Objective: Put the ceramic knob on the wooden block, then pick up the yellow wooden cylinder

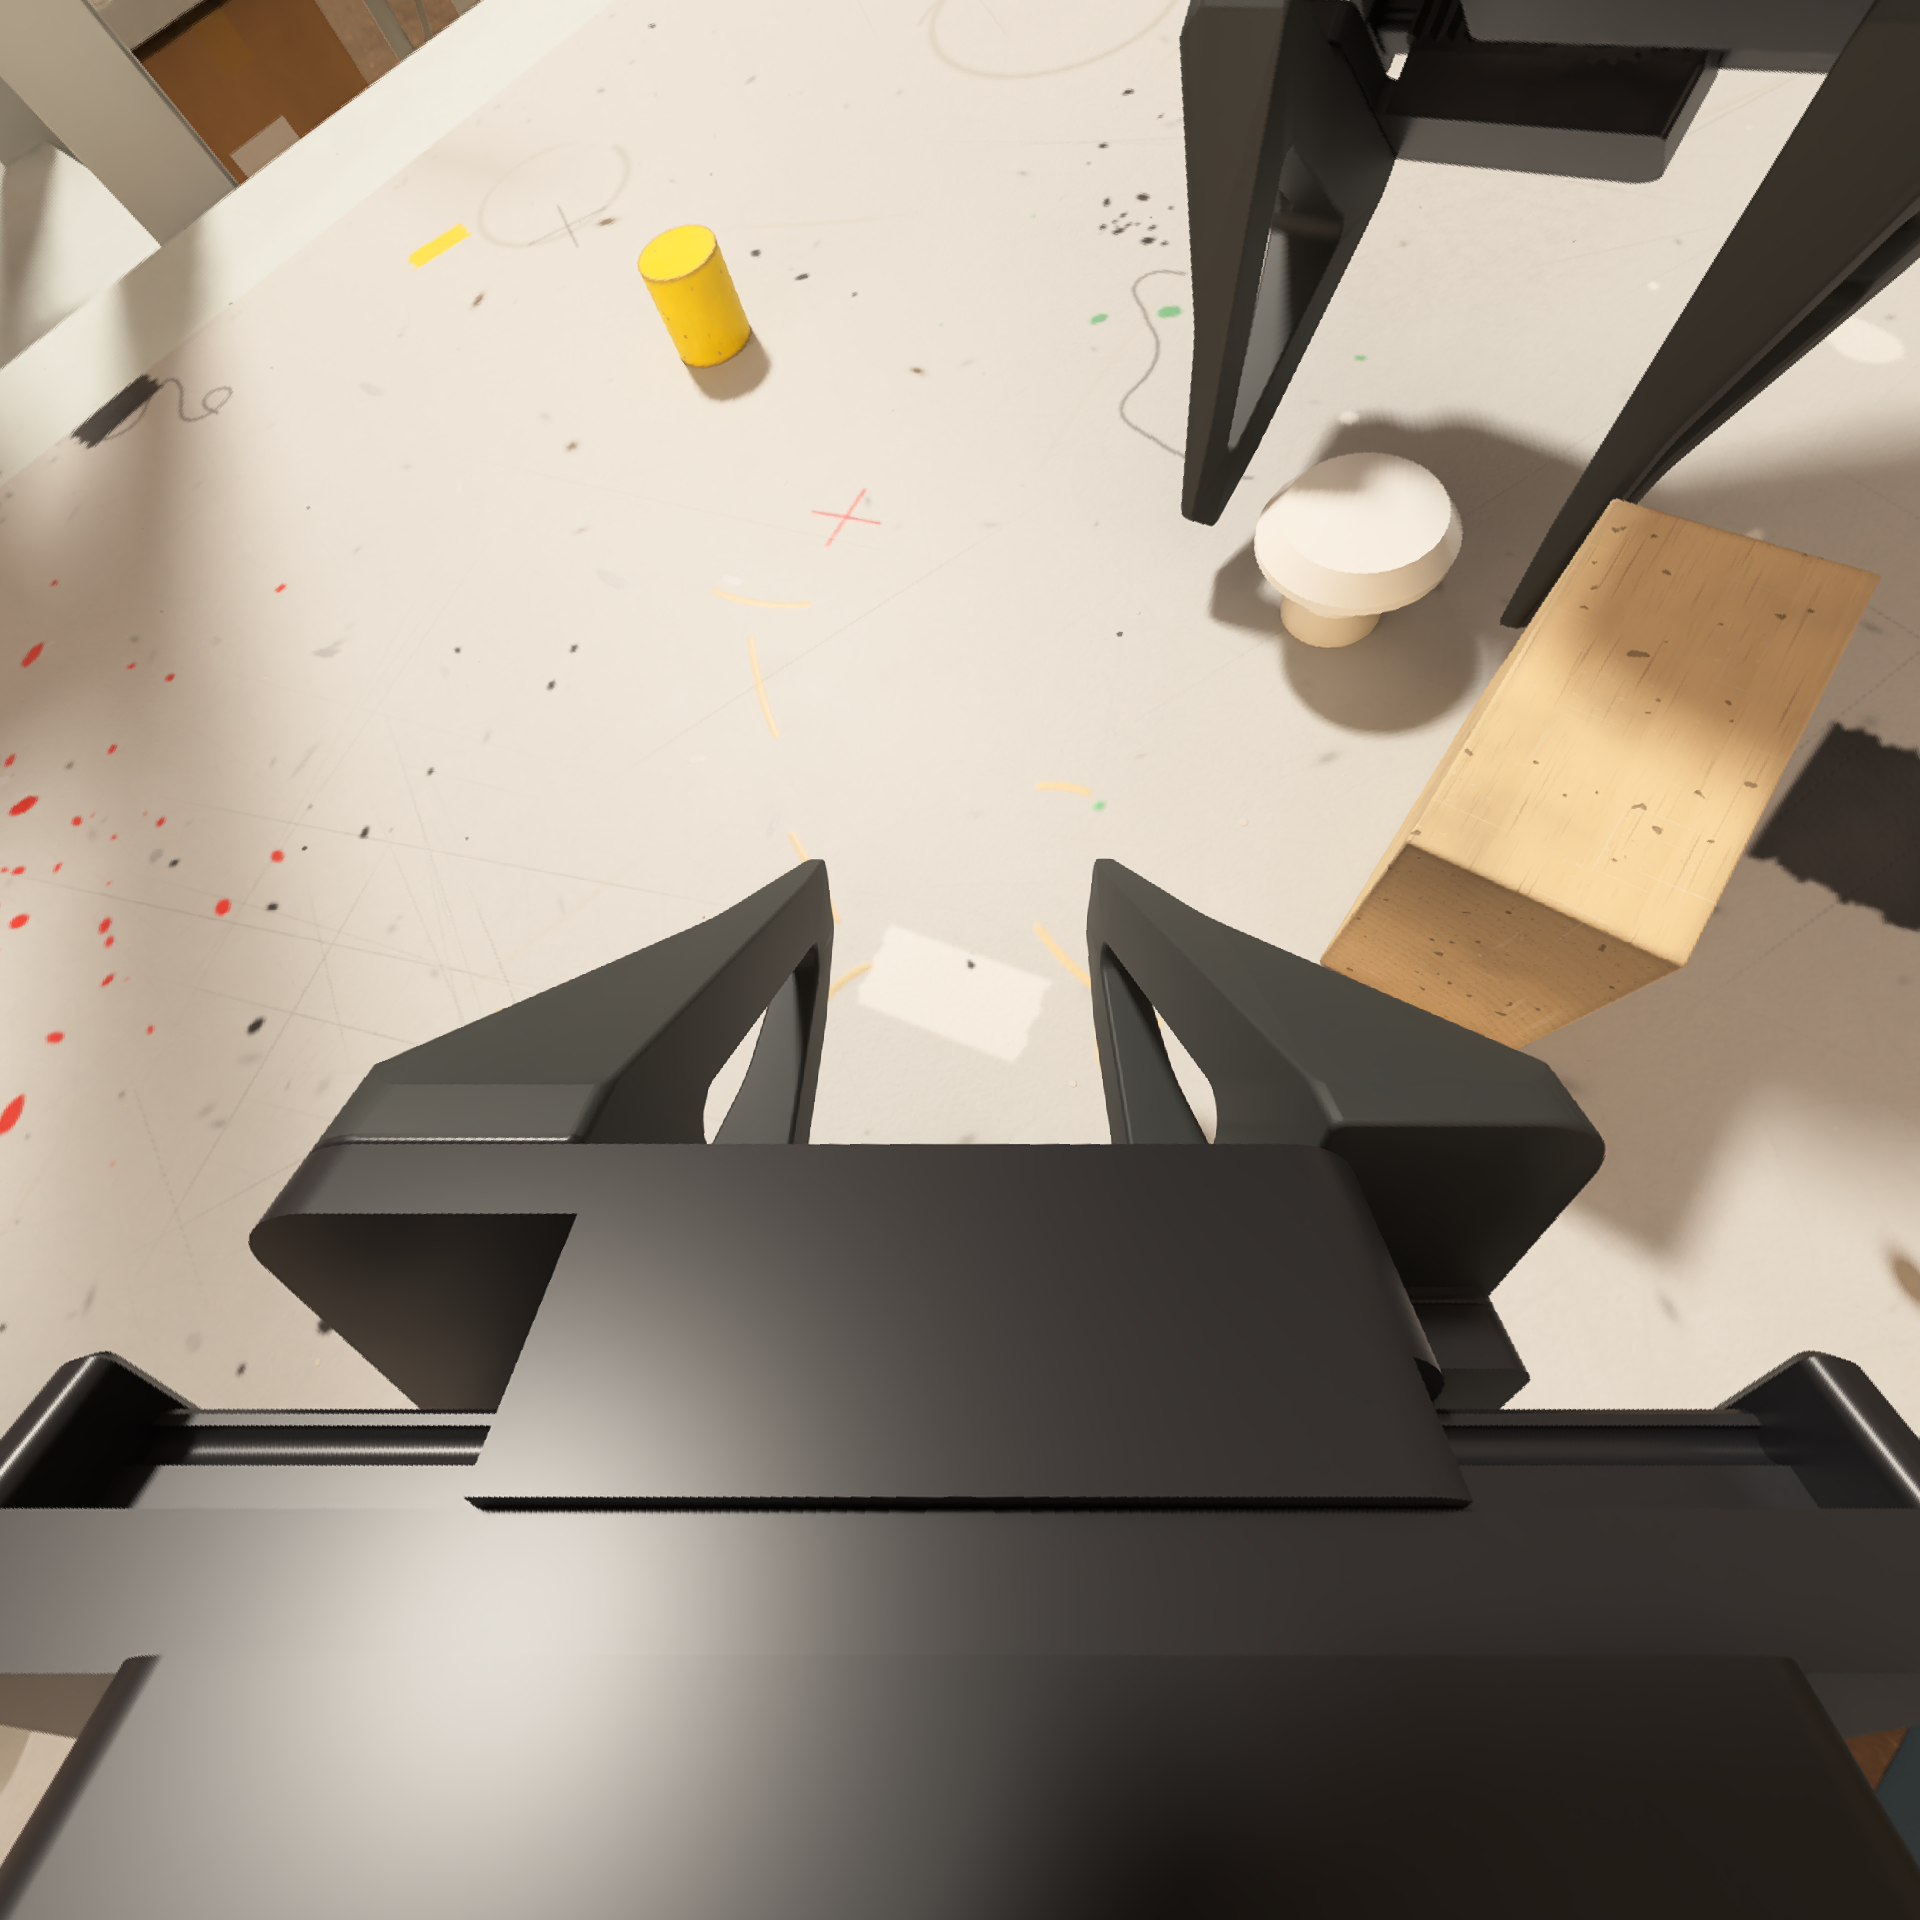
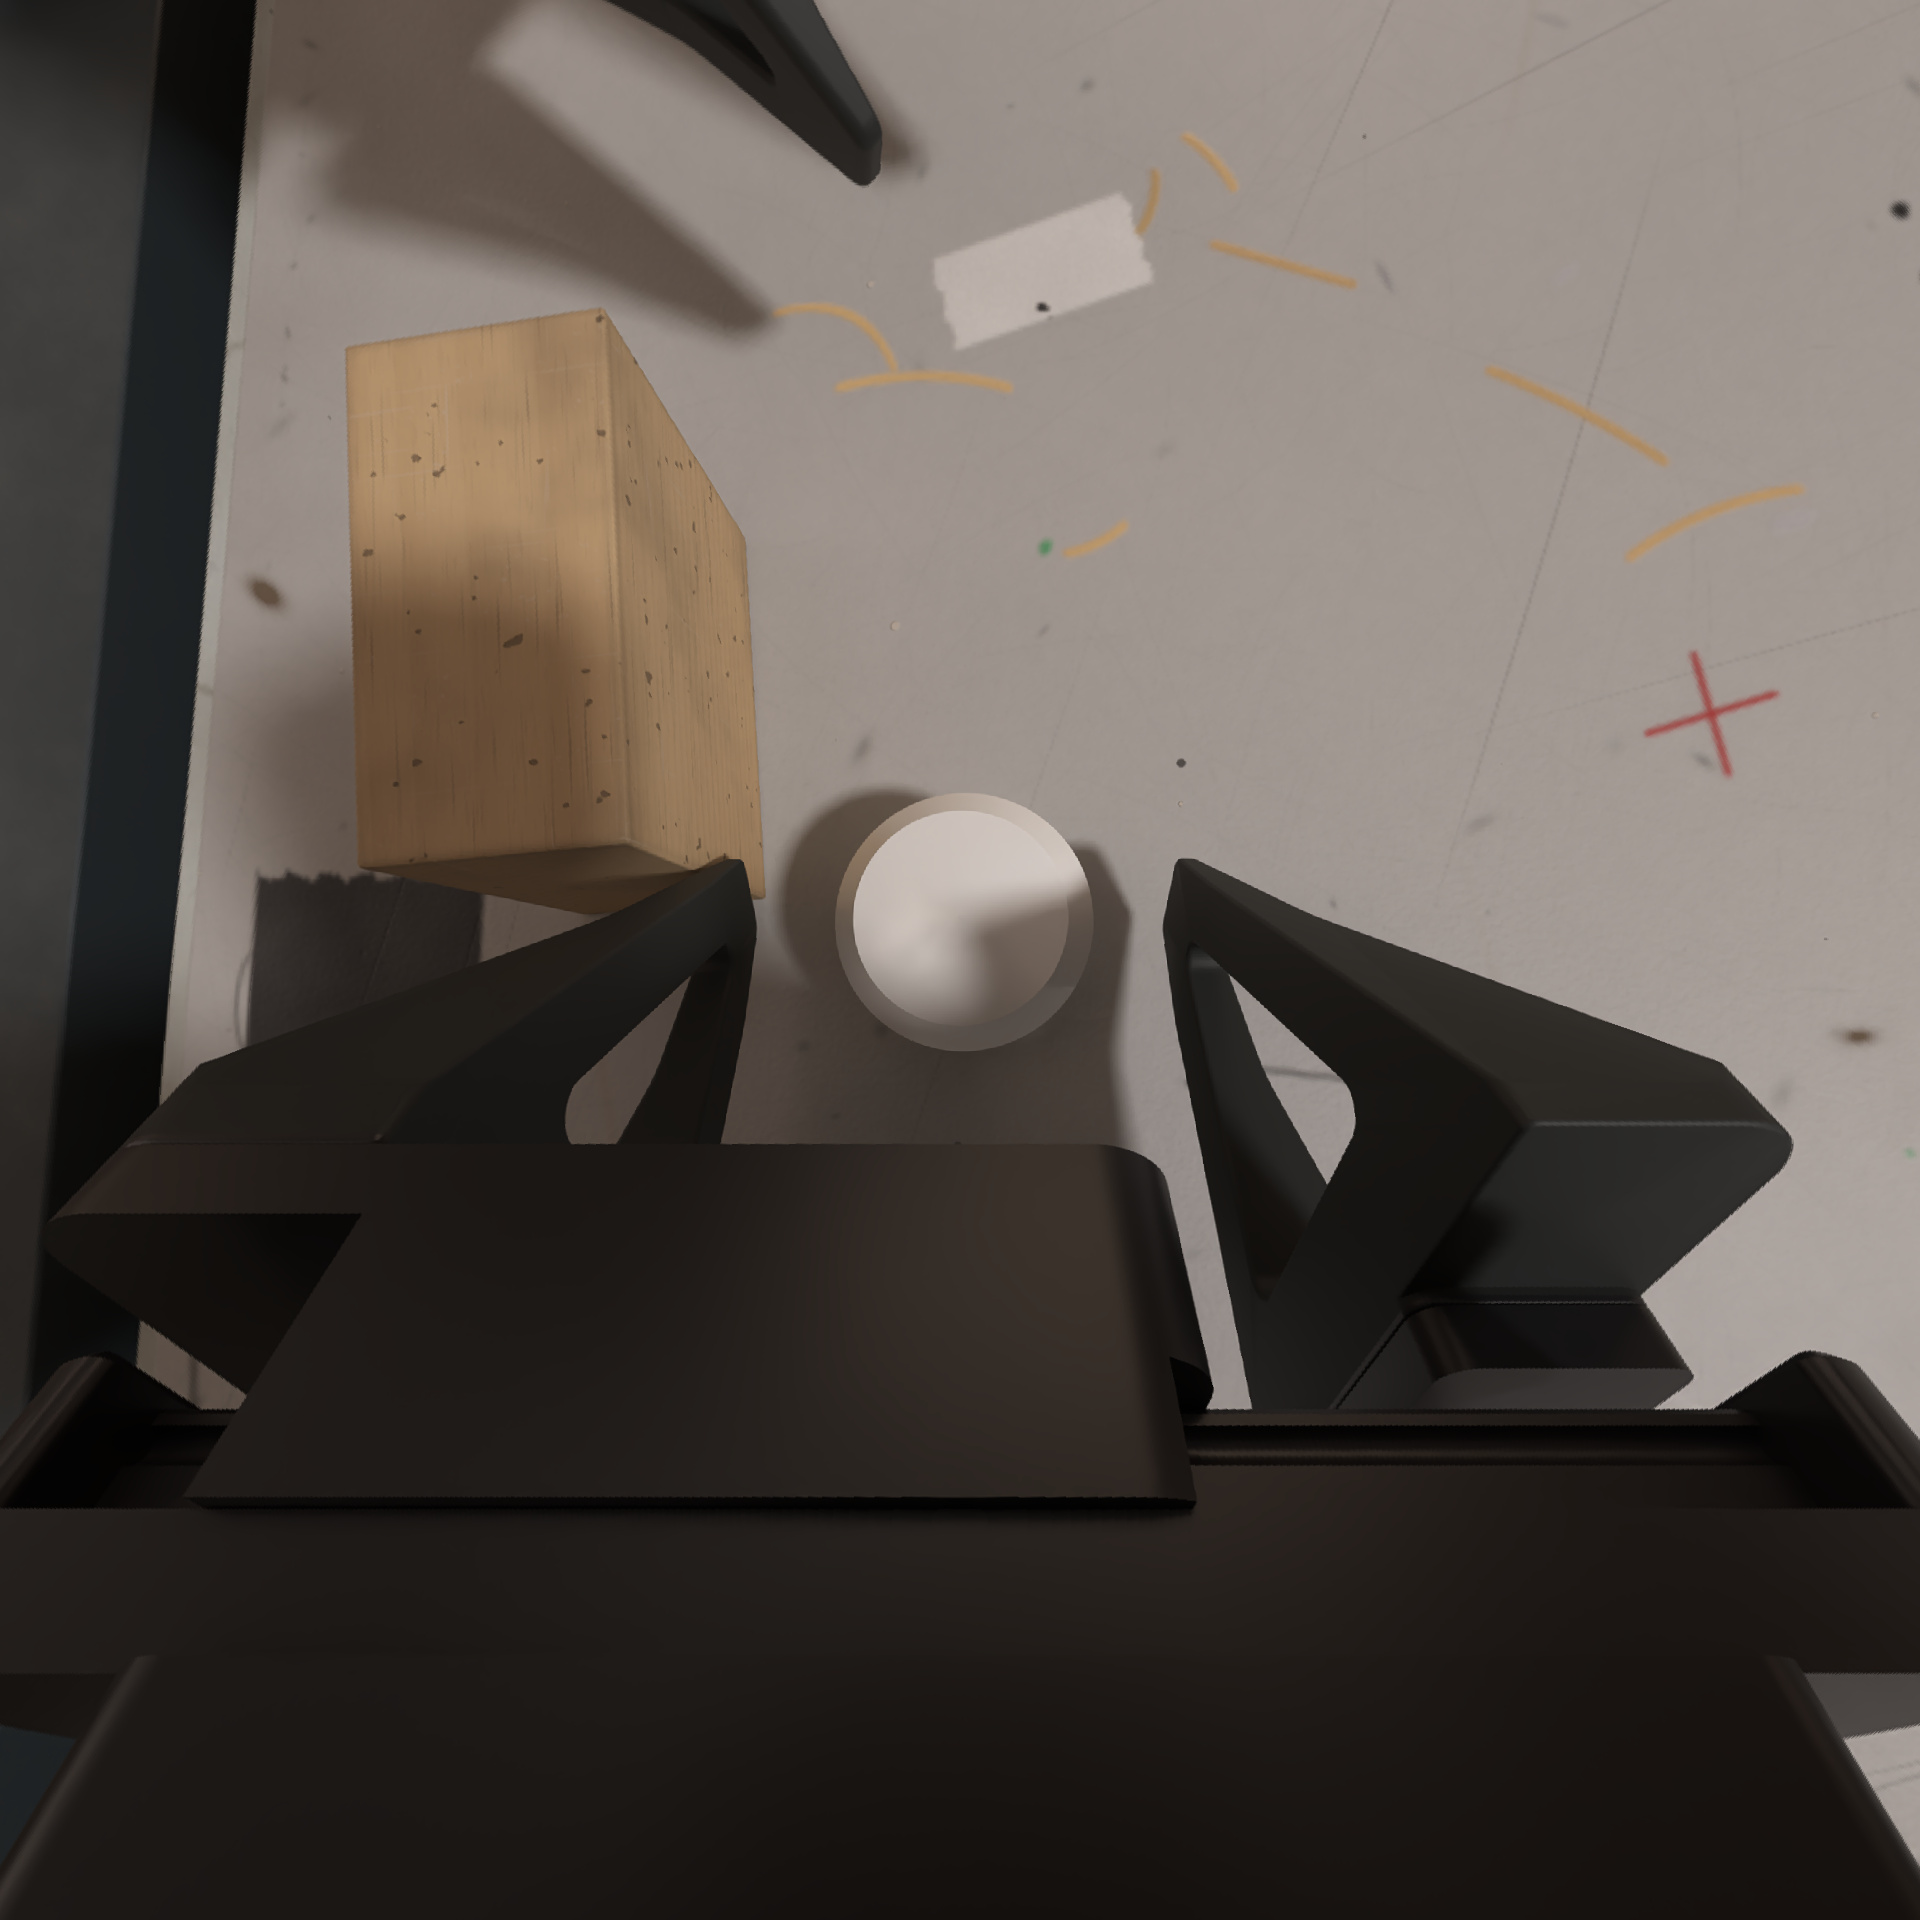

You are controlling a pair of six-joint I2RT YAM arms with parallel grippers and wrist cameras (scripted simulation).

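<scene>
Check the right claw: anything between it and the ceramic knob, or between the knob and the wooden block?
Nothing visible. The right claw is open, straddling the ceramic knob from above with clear gaps on both sides. The wooden block sits right beside the knob, its top bare. One finger tip is close to the block's corner.

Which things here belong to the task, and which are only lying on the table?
Task things: ceramic knob, wooden block, yellow wooden cylinder, right gripper open over the knob.

Only lying about: white tape piece, black patch.
</scene>
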